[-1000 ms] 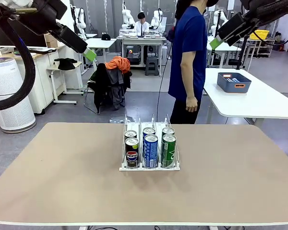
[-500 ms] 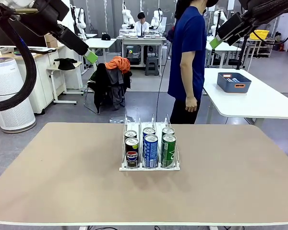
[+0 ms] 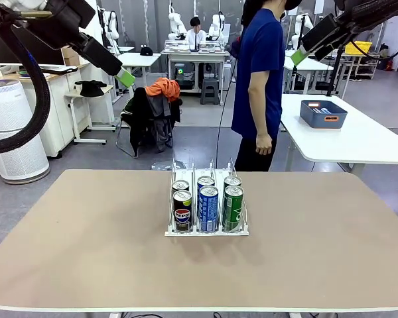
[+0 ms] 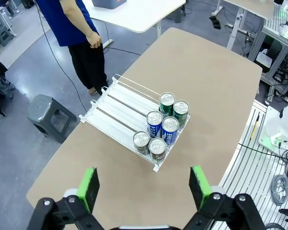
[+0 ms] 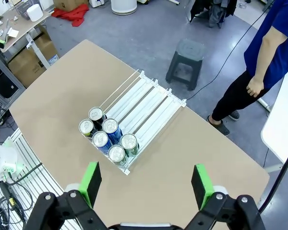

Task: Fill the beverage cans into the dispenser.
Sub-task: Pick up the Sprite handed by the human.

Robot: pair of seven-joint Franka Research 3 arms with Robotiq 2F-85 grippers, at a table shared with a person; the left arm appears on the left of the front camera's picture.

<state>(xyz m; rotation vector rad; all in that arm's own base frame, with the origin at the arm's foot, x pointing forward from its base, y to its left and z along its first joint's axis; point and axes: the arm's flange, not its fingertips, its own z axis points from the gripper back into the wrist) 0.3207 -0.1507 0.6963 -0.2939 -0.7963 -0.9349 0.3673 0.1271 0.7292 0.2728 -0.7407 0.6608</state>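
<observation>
1. Both your tools are idle. The left gripper point(image 4: 144, 184) hangs high above the table, jaws spread wide, with nothing between its green pads. The right gripper point(image 5: 146, 183) is likewise wide open and empty, high on the other side.
2. The dispenser point(image 3: 186, 233) sits at mid-table, its three lanes running from your side toward the person point(image 3: 259, 79).
3. Six beverage cans stand upright in it, two per lane, packed at the end nearest you. The black Pepsi can point(image 3: 182, 212) fronts the left lane, the blue can point(image 3: 208, 209) the middle and the green can point(image 3: 233, 209) the right. Each has a second can touching behind it.
4. The far stretch of every lane point(image 4: 117, 117) lies bare, so there is room for more.
5. I judge that you are between loads: every can you can see is already racked, and neither tool is near one.
6. The person stands side-on at the far edge. Their hand point(image 3: 264, 144) hangs by the thigh, offering nothing that I can make out.
7. The blue-grey tub point(image 3: 323, 114) rests on the white side table, well apart from you. Its contents are too small to tell.
8. The next move calls for a fresh can first. If one arrives, close on its body upright, carry it over a bare lane, and lower it squarely between the dividers so that it neither tips nor knocks its neighbours.
</observation>
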